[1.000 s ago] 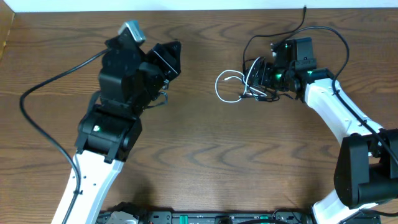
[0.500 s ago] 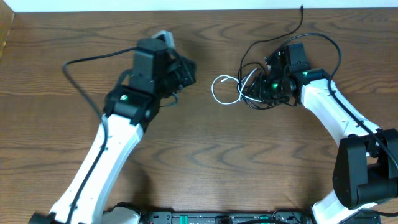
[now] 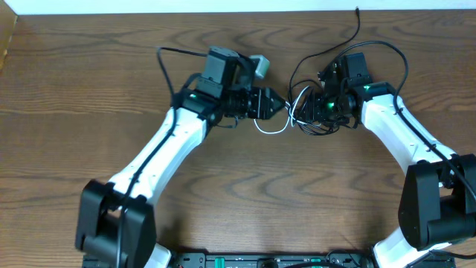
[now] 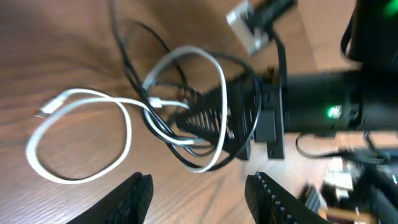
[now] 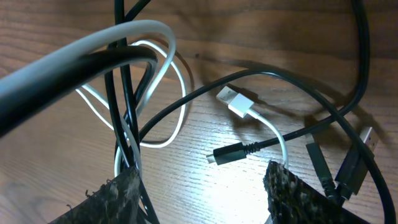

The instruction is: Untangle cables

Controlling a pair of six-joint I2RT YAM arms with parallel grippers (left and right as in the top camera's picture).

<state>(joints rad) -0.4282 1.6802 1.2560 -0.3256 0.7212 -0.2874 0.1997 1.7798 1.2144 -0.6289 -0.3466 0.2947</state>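
Observation:
The white cable (image 3: 272, 129) and the thin black cable (image 3: 296, 63) lie tangled at the table's middle back. My left gripper (image 3: 281, 104) is open and empty, just left of the bundle, with the white loop (image 4: 129, 130) and black strands (image 4: 124, 56) ahead of its fingers (image 4: 202, 199). My right gripper (image 3: 311, 106) is open on the bundle's right side, also showing in the left wrist view (image 4: 211, 118) with strands looped around it. In the right wrist view its fingers (image 5: 208, 199) are spread over a white plug (image 5: 239, 102) and a black plug (image 5: 227, 154); strands run beside its left finger.
Thicker black robot wires arc behind each arm (image 3: 175, 53) (image 3: 394, 52). The wooden table (image 3: 238, 193) ends at a white strip along the back. A black rail with electronics runs along the front edge (image 3: 245, 260).
My left arm has swung right across the table, up to the bundle. The white loop has shifted slightly toward the front. My right gripper has stayed by the bundle.

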